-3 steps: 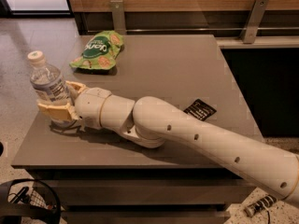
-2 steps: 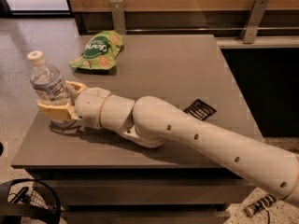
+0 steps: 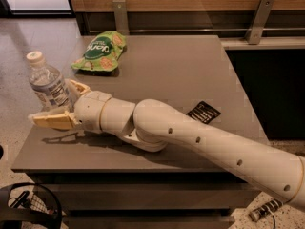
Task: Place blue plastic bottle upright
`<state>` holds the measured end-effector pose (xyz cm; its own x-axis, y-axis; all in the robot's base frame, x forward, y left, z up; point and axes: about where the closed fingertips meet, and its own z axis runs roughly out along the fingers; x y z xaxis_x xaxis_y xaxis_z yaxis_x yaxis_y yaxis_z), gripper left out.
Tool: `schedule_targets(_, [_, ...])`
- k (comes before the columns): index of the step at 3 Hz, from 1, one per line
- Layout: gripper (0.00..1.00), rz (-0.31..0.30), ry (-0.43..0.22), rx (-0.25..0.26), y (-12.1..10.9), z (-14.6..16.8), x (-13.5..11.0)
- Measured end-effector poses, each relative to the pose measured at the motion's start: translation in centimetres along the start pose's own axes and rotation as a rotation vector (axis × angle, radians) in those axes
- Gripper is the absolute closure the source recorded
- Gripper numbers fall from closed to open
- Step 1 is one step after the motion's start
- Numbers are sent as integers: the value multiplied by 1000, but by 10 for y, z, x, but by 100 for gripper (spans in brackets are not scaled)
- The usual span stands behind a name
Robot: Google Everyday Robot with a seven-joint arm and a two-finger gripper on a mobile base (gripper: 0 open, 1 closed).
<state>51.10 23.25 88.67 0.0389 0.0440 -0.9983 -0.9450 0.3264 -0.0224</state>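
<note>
At the left edge of the frame, near the front left corner of the bench [image 3: 190, 66], the bottle [image 3: 46, 84] stands close to upright, its white cap [image 3: 34, 57] on top and leaning a little to the upper left. The claw [image 3: 53, 102] is open around the bottle's lower part. One tan finger lies across the front near the base and the other is behind the label [image 3: 53, 94]. With the claw open, the bottle rests on the bench. A thin shadow under the claw suggests the claw is slightly raised. Gripping low on the body likely kept the bottle steady as it was set down. The job looks nearly done, with the bottle set down and let go. The slight lean and the nearby bench edge are the risks, since a quick withdrawal could tip it.

Further right, toward the upper left, a green snack bag [image 3: 100, 51] lies flat, well apart from the bottle. The pale arm [image 3: 200, 137] runs low across the bench from the lower right. Just beyond it, right of centre, lies a flat black wrapper [image 3: 203, 112], out of the way.
</note>
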Motion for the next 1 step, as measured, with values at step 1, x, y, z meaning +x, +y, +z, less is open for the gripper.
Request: schedule_targets(1, [0,0,0,-1,0,0,0])
